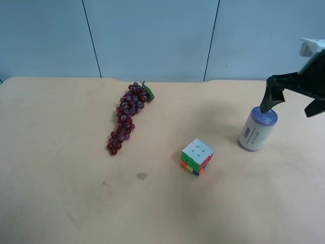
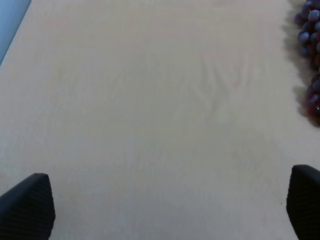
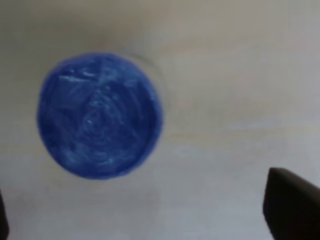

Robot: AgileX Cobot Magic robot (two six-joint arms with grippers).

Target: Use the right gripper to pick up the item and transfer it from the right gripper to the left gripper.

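Note:
The item, a cream-white can (image 1: 257,129) with a blue-purple top, stands upright on the table at the exterior high view's right. My right gripper (image 1: 289,108) hangs just above it, open, with one fingertip (image 1: 266,105) over the can's top and the other off to the side. The right wrist view looks straight down on the blue top (image 3: 100,115), with the right gripper (image 3: 147,215) open and empty and the can off-centre between the fingers. My left gripper (image 2: 165,210) is open and empty over bare table. It does not show in the exterior high view.
A multicoloured cube (image 1: 196,156) sits mid-table. A bunch of purple grapes (image 1: 128,116) lies further along the table, and also shows at the edge of the left wrist view (image 2: 310,60). The tan table (image 1: 61,193) ends at a blue-grey wall behind.

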